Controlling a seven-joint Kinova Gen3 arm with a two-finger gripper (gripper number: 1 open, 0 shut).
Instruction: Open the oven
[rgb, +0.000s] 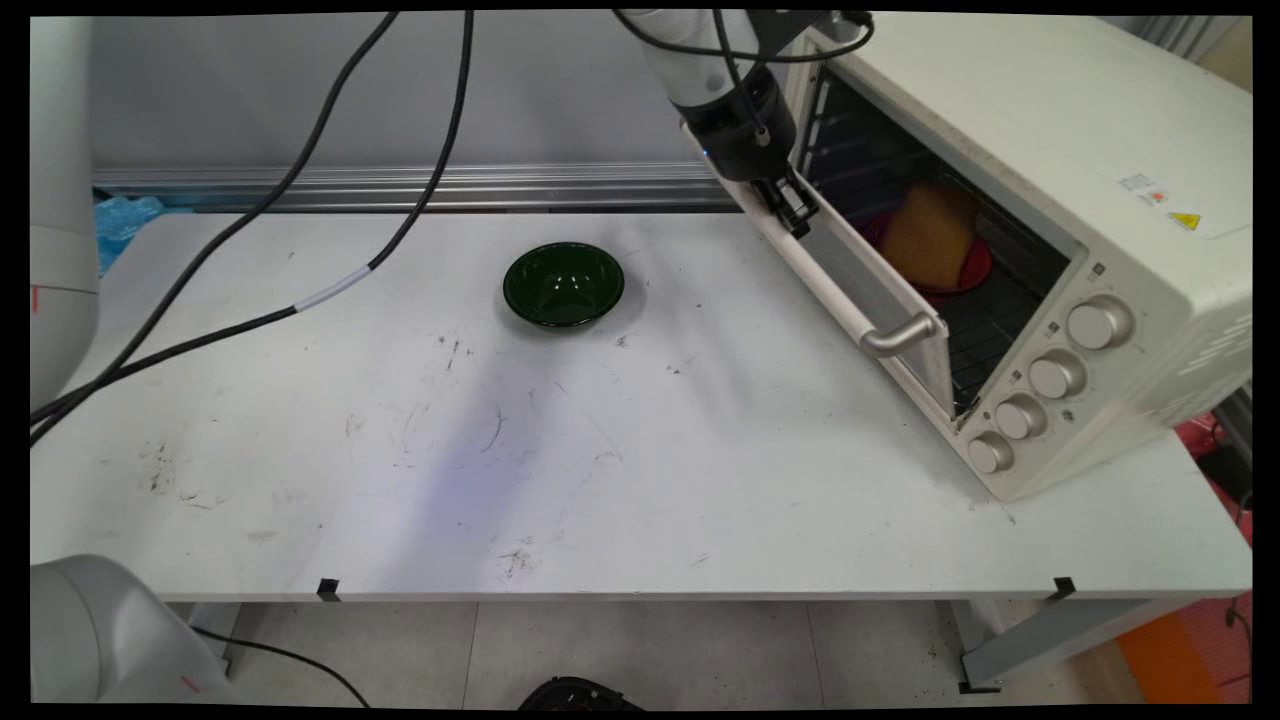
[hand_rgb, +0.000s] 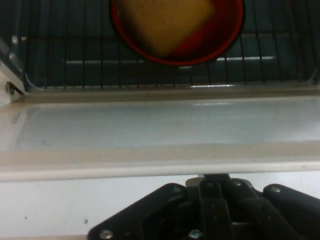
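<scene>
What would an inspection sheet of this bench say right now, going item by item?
Surface: white table, scuffed with dark marks.
Things: toaster oven, door partly open; yellow bread on red plate on the rack inside.
Clutter: green bowl, apparently empty.
Gripper: gripper at the door's top edge; fingers' state unclear.
Cables: black cables hang over the table's left.
Surroundings: grey wall, metal rail.
</scene>
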